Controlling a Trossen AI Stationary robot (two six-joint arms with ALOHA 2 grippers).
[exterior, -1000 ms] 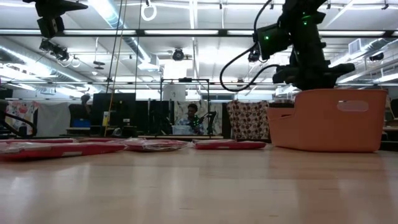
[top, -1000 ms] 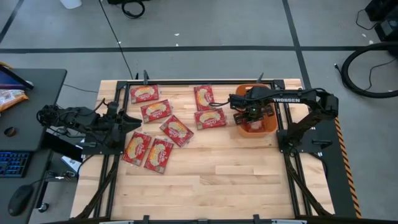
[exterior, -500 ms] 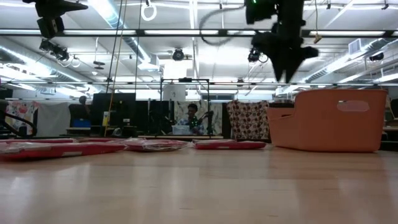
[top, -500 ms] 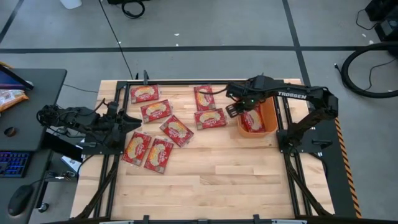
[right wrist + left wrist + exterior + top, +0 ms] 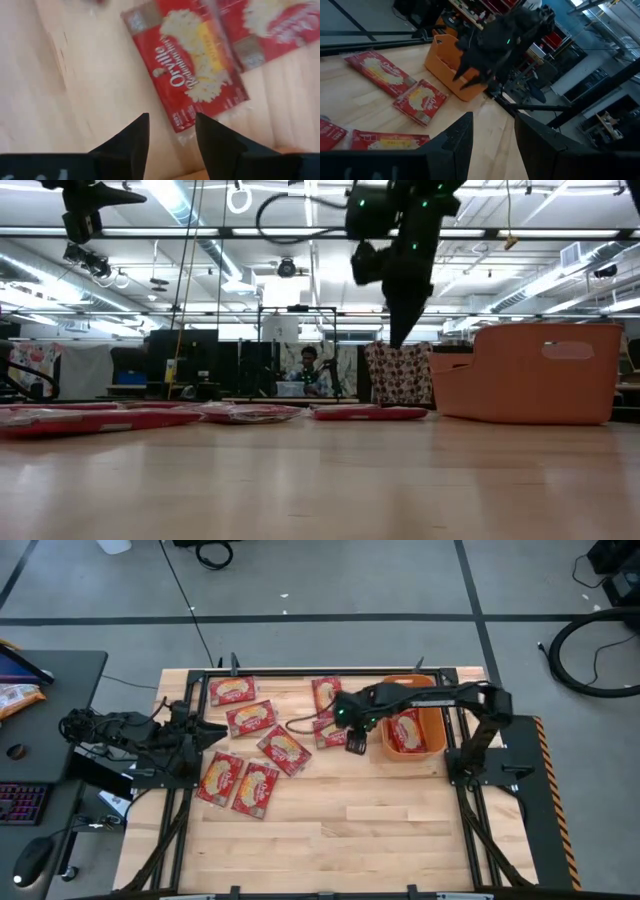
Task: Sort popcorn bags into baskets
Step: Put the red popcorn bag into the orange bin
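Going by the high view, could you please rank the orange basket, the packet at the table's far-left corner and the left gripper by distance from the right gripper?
From the right gripper:
1. Orange basket, just to its right.
2. Far-left corner packet, across the table.
3. Left gripper, at the left edge; close to the packet's distance, though seemingly slightly farther.

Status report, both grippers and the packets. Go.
Right gripper open, empty, above a table packet. Left gripper open, parked at table's left. One packet in orange basket. Path clear.

Your right gripper (image 5: 354, 736) reaches out over the table centre, fingers parted and empty. Your left gripper (image 5: 491, 134) waits open at the left edge.
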